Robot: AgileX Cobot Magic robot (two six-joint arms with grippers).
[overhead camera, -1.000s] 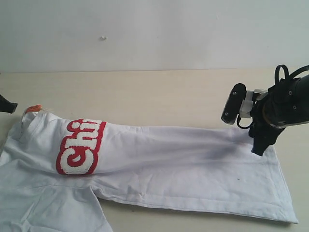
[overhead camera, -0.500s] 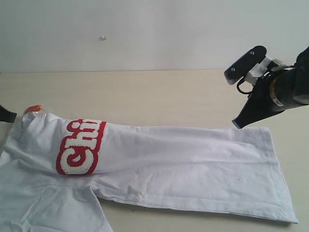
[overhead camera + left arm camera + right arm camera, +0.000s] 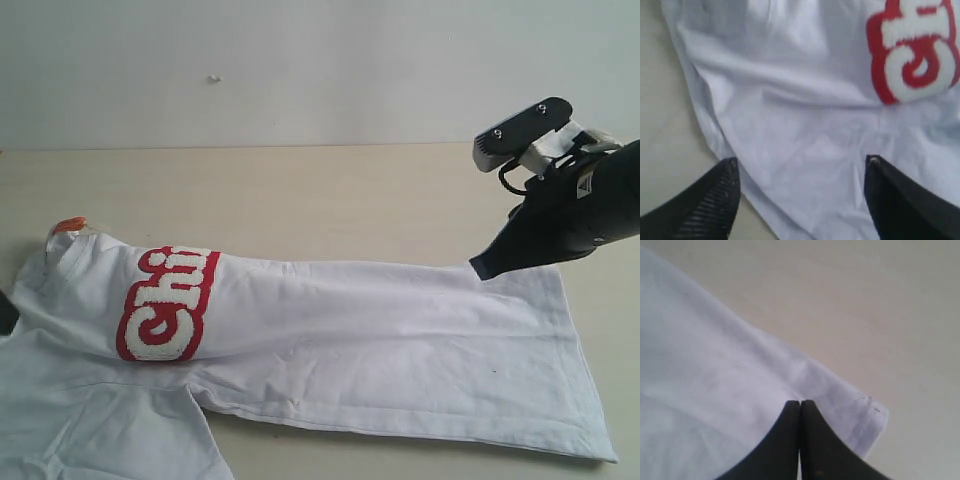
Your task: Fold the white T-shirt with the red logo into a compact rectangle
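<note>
The white T-shirt lies lengthwise across the table with one side folded over, collar and orange tag at the left. The red logo shows only "Chi" on the folded part. My right gripper hovers shut and empty just over the far corner of the hem; in the right wrist view its tips meet above the shirt's hem corner. My left gripper is open over the shirt's edge near the red logo. Only a dark sliver of it shows in the exterior view.
The beige table stretches behind the shirt to a pale wall. A sleeve spreads toward the front left corner. The shirt's hem reaches close to the right edge of the exterior view.
My right gripper has lifted off the hem corner, tilted and shifted slightly left, staying shut. My left gripper has moved from beside the collar down along the left edge.
</note>
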